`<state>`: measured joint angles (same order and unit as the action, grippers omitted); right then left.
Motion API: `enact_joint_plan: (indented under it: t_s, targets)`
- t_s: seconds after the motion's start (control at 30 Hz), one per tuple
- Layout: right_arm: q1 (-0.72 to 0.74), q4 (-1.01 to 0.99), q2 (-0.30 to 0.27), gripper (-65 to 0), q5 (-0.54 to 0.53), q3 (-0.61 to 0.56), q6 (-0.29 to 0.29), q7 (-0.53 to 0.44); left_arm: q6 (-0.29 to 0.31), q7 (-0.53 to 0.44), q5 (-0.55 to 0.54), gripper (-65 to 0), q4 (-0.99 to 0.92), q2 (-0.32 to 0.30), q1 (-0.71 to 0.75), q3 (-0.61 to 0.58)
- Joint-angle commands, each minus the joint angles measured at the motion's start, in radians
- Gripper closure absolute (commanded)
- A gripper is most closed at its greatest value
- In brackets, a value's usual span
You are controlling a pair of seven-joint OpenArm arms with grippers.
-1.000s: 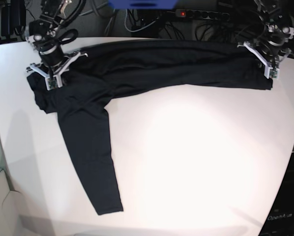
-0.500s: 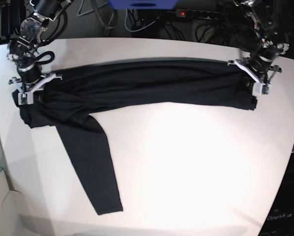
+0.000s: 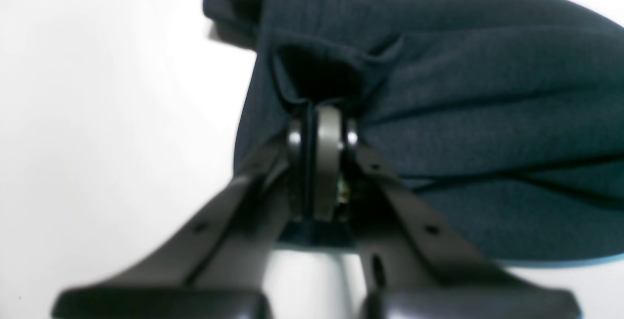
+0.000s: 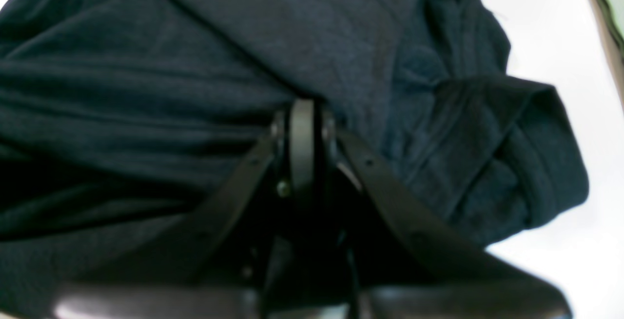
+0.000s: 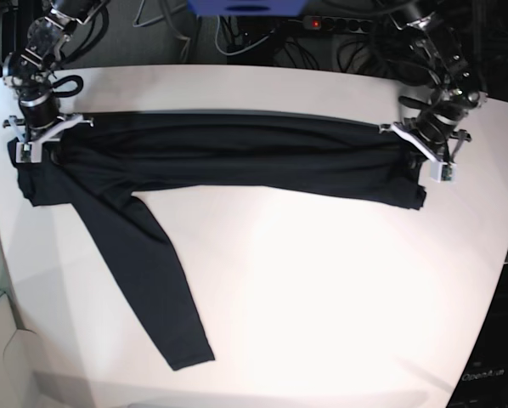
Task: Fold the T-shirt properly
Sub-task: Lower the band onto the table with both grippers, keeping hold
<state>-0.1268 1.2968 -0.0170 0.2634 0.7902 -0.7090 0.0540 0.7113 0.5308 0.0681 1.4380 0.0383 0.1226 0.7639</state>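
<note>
Plain dark T-shirt (image 5: 237, 157) with no print stretched across white surface (image 5: 339, 280), left claw (image 5: 430, 157) and right claw (image 5: 31, 140) each pinching an end, 1 sleeve trailing forward, faint "OpenArm" lettering (image 5: 482, 374) bottom corner

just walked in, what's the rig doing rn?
Both arms have the T-shirt pinched, one at each end, stretched into a long band across the far side of the white table. The left gripper and the right gripper are both shut on fabric. One long sleeve trails loose toward the near edge. Folding isn't finished.
</note>
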Motion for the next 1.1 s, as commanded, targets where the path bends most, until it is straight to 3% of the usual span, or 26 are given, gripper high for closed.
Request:
enact_joint_plan:
  t_s: [0.0, 0.33, 0.8, 0.97, 1.07]
  targets:
    - [-0.035, -0.012, 0.004, 0.0, 0.095, 0.001, 0.011, 0.157, -0.013, 0.067, 0.055, 0.0, -0.001, -0.008, 0.015, 0.006]
    - [-0.124, 0.185, 0.099, 0.0, 0.093, -0.002, 0.011, 0.157, -0.013, 0.068, 0.049, 0.0, 0.082, 0.012, 0.007, 0.004]
    - [-0.147, 0.378, 0.111, -0.3, 0.072, 0.001, 0.011, 0.165, -0.013, 0.068, 0.055, 0.0, 0.209, 0.027, 0.030, 0.009]
    - [-0.138, 0.505, 0.142, -0.4, 0.064, -0.002, 0.011, 0.166, -0.013, 0.068, 0.055, 0.0, 0.209, 0.027, 0.030, 0.009]
    - [-0.138, 0.556, 0.144, -0.5, 0.066, -0.051, 0.011, 0.168, -0.013, 0.068, 0.055, 0.0, 0.209, 0.027, 0.030, 0.009]
